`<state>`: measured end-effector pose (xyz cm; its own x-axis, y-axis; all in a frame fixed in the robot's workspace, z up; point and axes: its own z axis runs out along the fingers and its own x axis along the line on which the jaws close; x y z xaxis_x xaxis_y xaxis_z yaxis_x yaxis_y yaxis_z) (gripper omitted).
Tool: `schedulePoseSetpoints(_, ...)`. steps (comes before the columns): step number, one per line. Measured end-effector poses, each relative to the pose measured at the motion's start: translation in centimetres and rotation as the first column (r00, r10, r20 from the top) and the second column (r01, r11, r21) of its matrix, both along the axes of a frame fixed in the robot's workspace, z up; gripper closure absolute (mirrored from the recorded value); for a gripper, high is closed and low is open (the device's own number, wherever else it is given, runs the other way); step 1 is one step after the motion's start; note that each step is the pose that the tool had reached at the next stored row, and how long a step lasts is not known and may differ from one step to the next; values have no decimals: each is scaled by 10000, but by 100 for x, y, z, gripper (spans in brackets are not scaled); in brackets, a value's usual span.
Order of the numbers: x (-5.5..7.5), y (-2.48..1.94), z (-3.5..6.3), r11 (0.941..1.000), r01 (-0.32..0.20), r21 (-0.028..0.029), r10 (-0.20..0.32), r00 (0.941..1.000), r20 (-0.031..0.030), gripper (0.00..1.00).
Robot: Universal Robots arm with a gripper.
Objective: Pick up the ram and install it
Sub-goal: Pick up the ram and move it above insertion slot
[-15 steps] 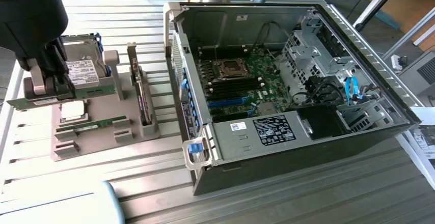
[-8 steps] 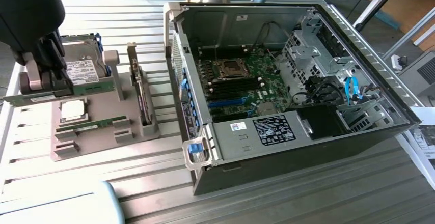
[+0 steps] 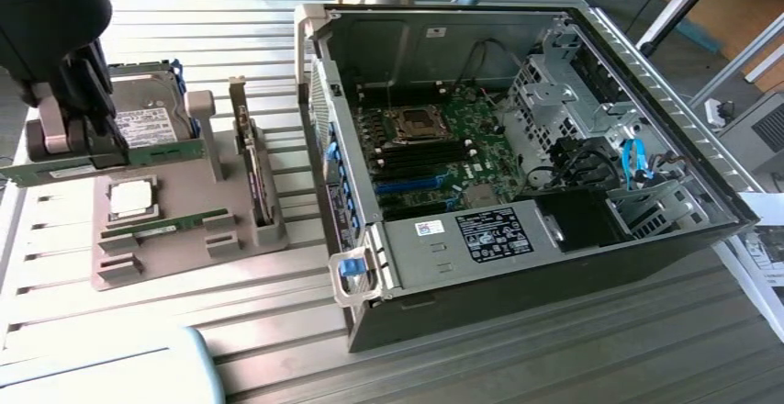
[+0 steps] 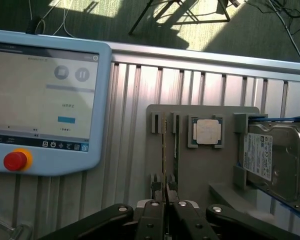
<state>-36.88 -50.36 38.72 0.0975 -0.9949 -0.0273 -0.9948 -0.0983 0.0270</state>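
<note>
My black gripper (image 3: 88, 150) hangs at the exterior view's left, above the far end of the grey parts tray (image 3: 184, 257). It is shut on the ram (image 3: 169, 153), a long green stick held level, with both ends sticking out past the fingers. In the wrist view the fingers (image 4: 152, 220) pinch the ram (image 4: 164, 150), seen edge-on as a thin line. A twin stick (image 3: 165, 225) lies in its slot on the tray. The open computer case (image 3: 637, 64) lies to the exterior view's right, with the motherboard's memory slots (image 3: 423, 156) exposed.
The tray also holds a square processor (image 3: 132, 197), a hard drive (image 3: 150, 119) and an upright dark expansion card (image 3: 252, 174). A teach pendant (image 4: 40, 100) with a red stop button lies beside the tray on the ribbed metal table (image 3: 515, 358).
</note>
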Motion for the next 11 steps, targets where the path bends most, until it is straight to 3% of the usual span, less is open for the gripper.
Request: schedulePoseSetpoints(11,2,0,24,10000,0,1,0,10000,1,87)
